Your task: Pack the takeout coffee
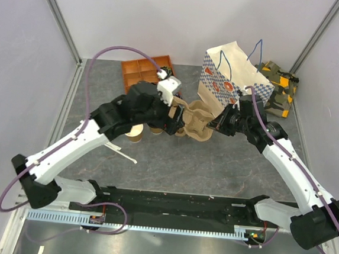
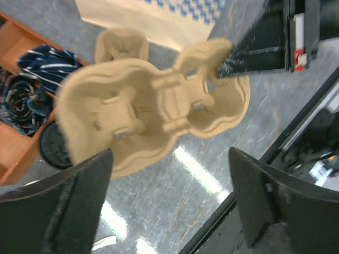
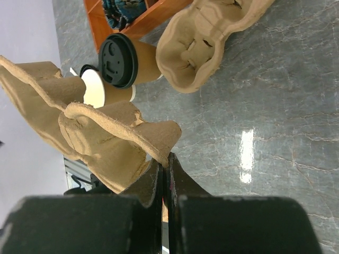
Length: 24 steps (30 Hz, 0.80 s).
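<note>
The takeout coffee (image 3: 121,61), a brown cup with a black lid, stands beside the orange tray (image 3: 153,16). In the top view my left arm mostly hides it. My right gripper (image 3: 168,159) is shut on the rim of a tan pulp cup carrier (image 3: 100,137) and holds it above the table; it also shows in the top view (image 1: 215,128). My left gripper (image 2: 169,153) is open and empty, with its fingers either side of the near edge of that carrier (image 2: 148,114). In the top view it (image 1: 176,123) hovers just left of the carrier (image 1: 196,126).
A second carrier (image 3: 206,42) lies near the tray. A lidless tan cup (image 3: 98,90) stands by the coffee, also in the top view (image 1: 134,133). A patterned paper bag (image 1: 233,79) stands at the back, a camouflage object (image 1: 277,86) to its right. A round black lid (image 2: 55,145) shows beside the tray (image 2: 16,132).
</note>
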Motion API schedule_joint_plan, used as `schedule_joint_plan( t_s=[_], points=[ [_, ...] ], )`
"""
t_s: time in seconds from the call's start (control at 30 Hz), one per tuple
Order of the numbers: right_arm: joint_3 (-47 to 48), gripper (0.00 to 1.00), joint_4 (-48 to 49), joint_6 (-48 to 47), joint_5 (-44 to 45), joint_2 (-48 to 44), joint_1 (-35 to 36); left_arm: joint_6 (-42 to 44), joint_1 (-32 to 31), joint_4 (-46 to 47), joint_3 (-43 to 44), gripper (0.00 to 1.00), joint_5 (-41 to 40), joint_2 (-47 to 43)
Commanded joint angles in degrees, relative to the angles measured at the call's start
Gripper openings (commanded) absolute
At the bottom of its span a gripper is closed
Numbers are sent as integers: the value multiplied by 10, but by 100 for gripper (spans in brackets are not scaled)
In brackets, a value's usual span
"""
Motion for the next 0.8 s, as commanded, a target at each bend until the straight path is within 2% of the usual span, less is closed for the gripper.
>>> schedule_joint_plan(
  t_s=[0.0,0.03,0.13,0.43,0.6,0.77],
  points=[
    [14,0,4,24,17,11,0,7,-24,-8,44,86,-70,59],
    [15,0,4,25,18,13,1,2,-24,-9,55,80,-71,70],
    [16,0,4,25,20,15,2,-5,-33,-9,73,77,-76,100],
    [12,0,6,33,19,15,4,0,-57,-9,113,76,-117,158],
    [17,0,6,33,19,12,4,6,-65,-17,120,79,-129,180],
    [15,0,4,35,18,7,4,7,-65,-17,117,76,-138,187]
  ],
)
